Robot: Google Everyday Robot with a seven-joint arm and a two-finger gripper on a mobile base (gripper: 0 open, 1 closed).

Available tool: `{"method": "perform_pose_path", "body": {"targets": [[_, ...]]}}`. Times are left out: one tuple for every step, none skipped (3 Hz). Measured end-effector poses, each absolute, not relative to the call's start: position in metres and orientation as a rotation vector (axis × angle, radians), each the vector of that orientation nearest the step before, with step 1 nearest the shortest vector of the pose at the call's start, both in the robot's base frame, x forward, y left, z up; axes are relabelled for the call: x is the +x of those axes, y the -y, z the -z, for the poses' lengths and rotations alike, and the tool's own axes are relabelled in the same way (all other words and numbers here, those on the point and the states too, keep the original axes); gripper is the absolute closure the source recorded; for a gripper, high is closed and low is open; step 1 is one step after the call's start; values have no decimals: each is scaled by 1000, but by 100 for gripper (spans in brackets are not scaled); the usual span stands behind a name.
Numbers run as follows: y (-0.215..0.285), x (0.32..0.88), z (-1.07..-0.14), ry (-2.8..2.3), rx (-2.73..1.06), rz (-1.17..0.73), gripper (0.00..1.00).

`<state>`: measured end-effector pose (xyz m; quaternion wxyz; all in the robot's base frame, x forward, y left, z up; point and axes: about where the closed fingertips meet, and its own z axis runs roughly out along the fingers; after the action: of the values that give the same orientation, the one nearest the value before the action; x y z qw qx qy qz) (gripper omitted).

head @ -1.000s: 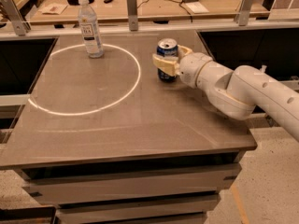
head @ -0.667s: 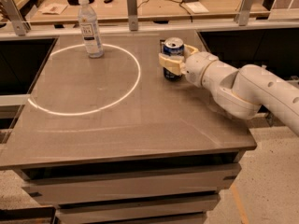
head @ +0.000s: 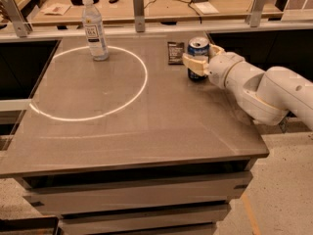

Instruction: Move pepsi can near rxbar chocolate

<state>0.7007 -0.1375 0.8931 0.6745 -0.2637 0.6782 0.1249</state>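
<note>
The pepsi can (head: 198, 47), dark blue with a silver top, stands upright at the back right of the table. My gripper (head: 199, 62) comes in from the right and is shut on the pepsi can, one pale finger (head: 194, 62) across its front and the other behind it. I cannot tell whether the can touches the table. The rxbar chocolate (head: 175, 52), a small flat dark wrapper, lies just left of the can, a small gap between them.
A clear water bottle (head: 95, 29) stands at the back left, on a bright ring of light (head: 138, 93) on the table top. A rail with metal posts (head: 139, 4) runs behind the table (head: 146, 141). The table's right edge is under my arm.
My gripper has carried the pepsi can to the right and slightly back. The rxbar chocolate, hidden behind the can before, now shows to its left.
</note>
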Motion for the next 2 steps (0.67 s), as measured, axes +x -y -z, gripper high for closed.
{"method": "perform_pose_path", "body": {"targets": [[138, 701, -893, -1526, -592, -280, 100], [122, 698, -894, -1536, -571, -411, 82]]}}
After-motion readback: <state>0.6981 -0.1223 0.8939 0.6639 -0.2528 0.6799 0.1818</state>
